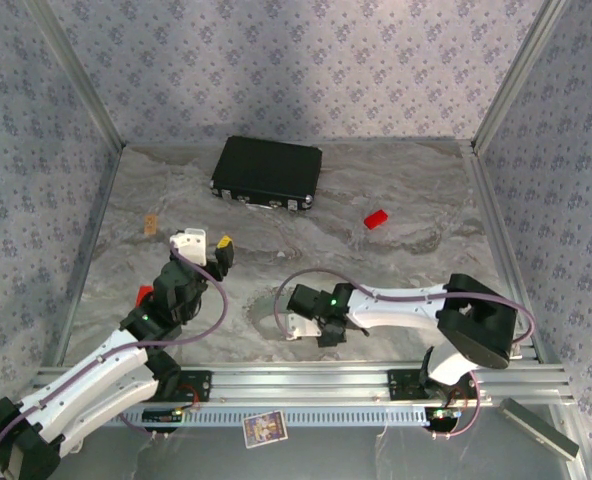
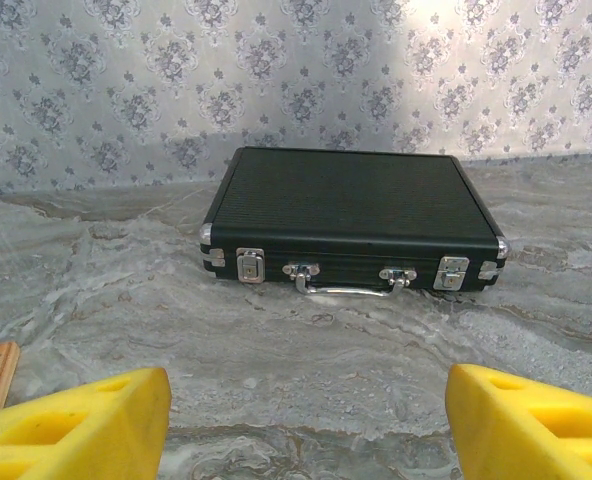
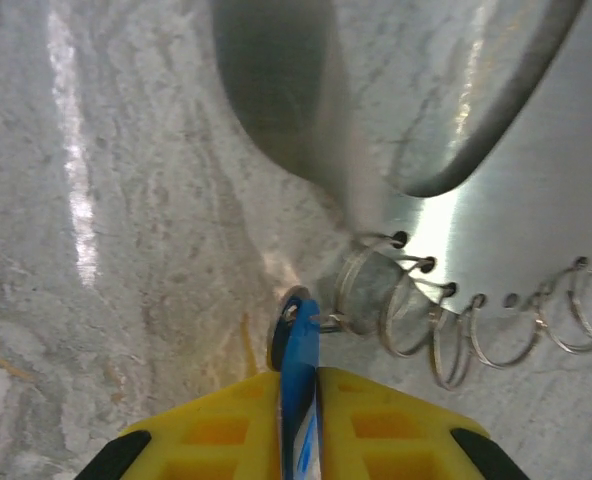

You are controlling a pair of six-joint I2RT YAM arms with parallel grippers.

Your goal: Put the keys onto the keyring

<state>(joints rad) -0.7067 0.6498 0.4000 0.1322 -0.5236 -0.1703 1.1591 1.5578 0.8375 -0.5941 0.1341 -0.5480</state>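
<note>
A key with a blue head (image 3: 298, 370) stands edge-on between the yellow fingers of my right gripper (image 3: 298, 385), which is shut on it. Its silver tip touches the nearest of several thin wire rings (image 3: 361, 285) threaded through holes along the edge of a shiny metal plate (image 3: 536, 200); I cannot tell whether it is the keyring. From above, the right gripper (image 1: 298, 312) sits low at the table's near middle. My left gripper (image 2: 308, 400) is open and holds nothing, and from above it (image 1: 204, 245) stands at the left. A small red thing (image 1: 144, 294) lies beside the left arm; I cannot tell if it is a key.
A shut black case (image 2: 351, 215) with silver latches lies at the back middle of the table (image 1: 276, 172). A red block (image 1: 376, 218) lies at the back right. A small wooden piece (image 1: 152, 224) lies at the left. Patterned walls close in three sides.
</note>
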